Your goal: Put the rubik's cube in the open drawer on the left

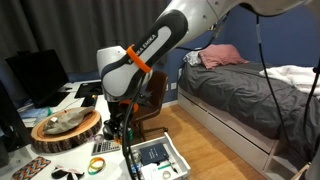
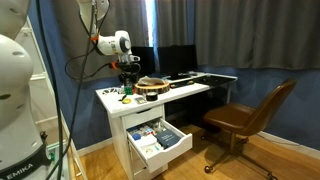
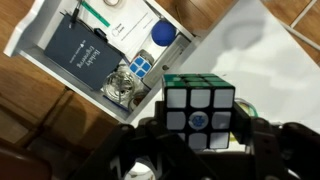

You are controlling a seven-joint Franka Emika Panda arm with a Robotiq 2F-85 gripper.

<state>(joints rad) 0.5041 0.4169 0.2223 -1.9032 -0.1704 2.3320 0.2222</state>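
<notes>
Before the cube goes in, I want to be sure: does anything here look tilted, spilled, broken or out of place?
Nothing stands out. In the wrist view the cube is held squarely in the gripper. The open drawer holds a dark book lying flat inside its walls, and nothing looks spilled or damaged.

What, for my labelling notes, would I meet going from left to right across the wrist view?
In order: dark blue book → round silver object → cube.
</notes>
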